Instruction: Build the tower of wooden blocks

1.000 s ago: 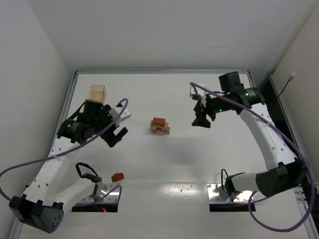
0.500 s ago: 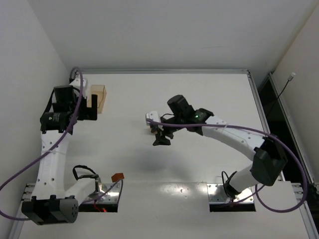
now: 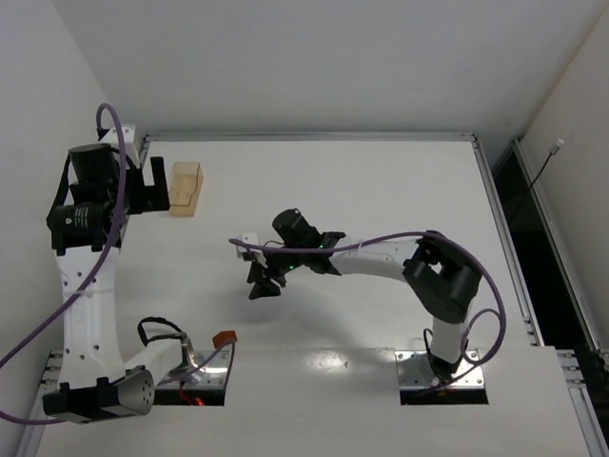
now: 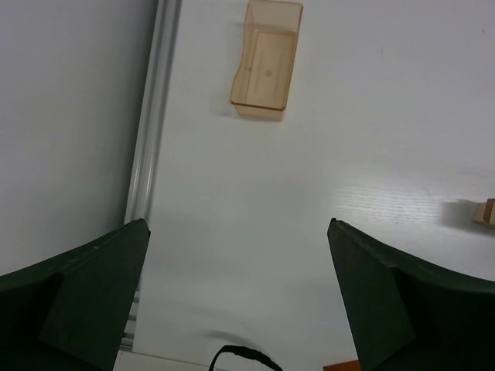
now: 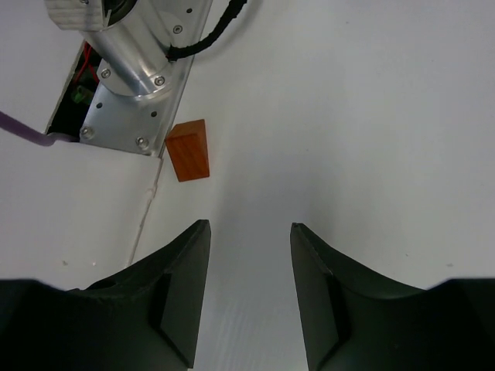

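2 empty sets of jaws: my left gripper (image 4: 238,232) spread wide, right gripper (image 5: 249,228) narrowly parted. Reaching near-left for the reddish wedge block (image 5: 189,149), I might clip the adjacent base plate (image 5: 128,93).

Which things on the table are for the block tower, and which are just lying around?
For the tower: reddish-brown block; pale wood block, only partly in view.
Just lying about: pale see-through plastic box.

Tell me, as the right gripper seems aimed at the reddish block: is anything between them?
Nothing visible: only bare table lies between the right gripper and the reddish block. The left arm's base plate sits close beside the block, off that line.
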Controlling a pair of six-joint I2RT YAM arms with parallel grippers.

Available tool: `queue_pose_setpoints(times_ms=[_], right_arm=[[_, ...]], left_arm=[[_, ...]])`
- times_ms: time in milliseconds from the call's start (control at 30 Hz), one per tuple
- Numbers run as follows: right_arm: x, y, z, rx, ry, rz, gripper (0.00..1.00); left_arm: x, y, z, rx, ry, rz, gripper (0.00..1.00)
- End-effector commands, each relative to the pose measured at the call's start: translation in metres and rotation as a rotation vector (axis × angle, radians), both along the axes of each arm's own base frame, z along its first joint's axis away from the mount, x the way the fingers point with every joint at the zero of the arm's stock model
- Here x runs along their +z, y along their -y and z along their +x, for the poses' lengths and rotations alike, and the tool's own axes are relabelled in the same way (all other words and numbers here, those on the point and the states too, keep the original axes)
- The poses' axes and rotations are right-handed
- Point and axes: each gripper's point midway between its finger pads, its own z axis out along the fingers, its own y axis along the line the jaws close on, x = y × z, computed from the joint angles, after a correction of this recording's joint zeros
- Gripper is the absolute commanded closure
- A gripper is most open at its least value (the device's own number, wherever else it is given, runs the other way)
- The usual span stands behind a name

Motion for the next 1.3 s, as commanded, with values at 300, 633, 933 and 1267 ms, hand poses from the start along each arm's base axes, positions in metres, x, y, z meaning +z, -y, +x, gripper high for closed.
queue_pose_setpoints(times_ms=[300, 633, 933, 1267], right_arm=[[-0.006, -0.066, -0.067, 0.206, 0.005, 0.134, 0.58], [-0.035, -0.079, -0.089, 0.216, 0.025, 0.091, 0.46], [-0.043, -0.09, -0.084, 0.204, 0.05, 0.072, 0.41], [-0.053, -0.092, -0.096, 0.237, 0.036, 0.039, 0.39]], left_arm=[[0.005, 0.014, -0.006, -0.02, -0.025, -0.094, 0.01], [0.001, 0.02, -0.012, -0.062, -0.038, -0.091, 0.0], [0.001, 0.022, -0.018, -0.08, -0.03, -0.078, 0.0], [-0.013, 0.019, -0.019, -0.082, -0.062, -0.063, 0.0]])
